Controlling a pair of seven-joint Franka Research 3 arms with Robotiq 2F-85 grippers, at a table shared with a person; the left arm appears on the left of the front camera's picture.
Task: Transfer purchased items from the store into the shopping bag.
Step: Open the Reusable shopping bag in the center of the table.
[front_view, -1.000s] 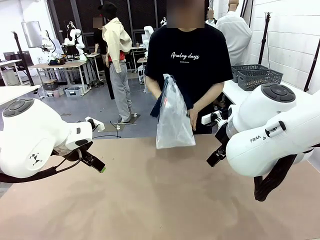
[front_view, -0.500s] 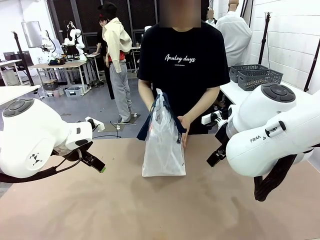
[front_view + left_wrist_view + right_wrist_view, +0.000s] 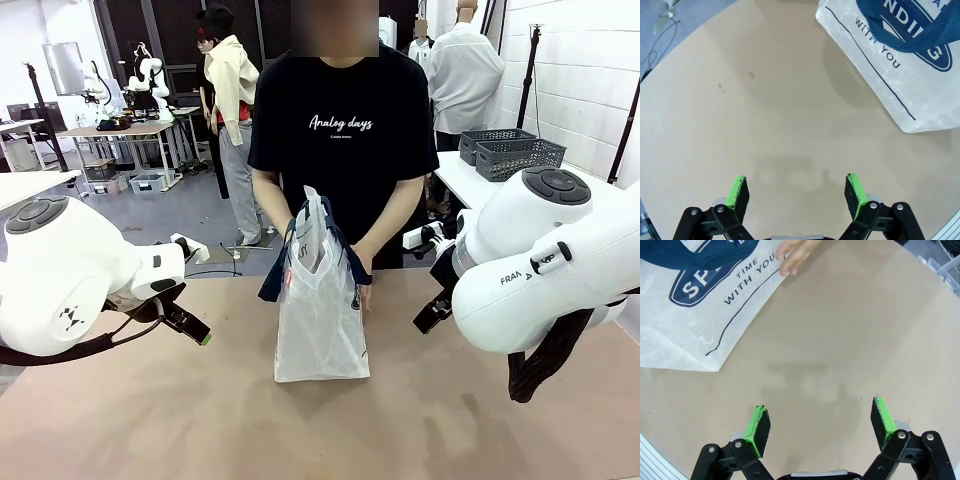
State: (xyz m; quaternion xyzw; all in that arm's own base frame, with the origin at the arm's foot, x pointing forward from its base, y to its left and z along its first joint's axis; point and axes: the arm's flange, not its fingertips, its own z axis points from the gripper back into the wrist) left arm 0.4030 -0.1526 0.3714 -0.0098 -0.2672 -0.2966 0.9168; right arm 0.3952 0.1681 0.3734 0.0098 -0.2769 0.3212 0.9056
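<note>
On the table (image 3: pixel 180 420) the bag (image 3: pixel 320 330) stood, a hand (image 3: pixel 797 255) steadying it. Left gripper (image 3: pixel 796 192) and right gripper (image 3: pixel 822 422) gaped empty; let go, it might slump.

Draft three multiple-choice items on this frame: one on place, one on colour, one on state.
1. Where is the shopping bag?
A) hanging from an arm
B) standing on the table, in front of the person
C) on the floor

2. What colour are its strap handles?
A) red
B) green
C) dark navy

3. How are the left gripper and right gripper?
A) both open, holding nothing
B) left shut on the bag
C) right shut on a strap

Key:
1 B: its base rests on the tabletop, with the person's hand against its side.
2 C: navy straps drape over the whitish plastic.
3 A: in each wrist view the jaws stand wide apart over bare tabletop.
</note>
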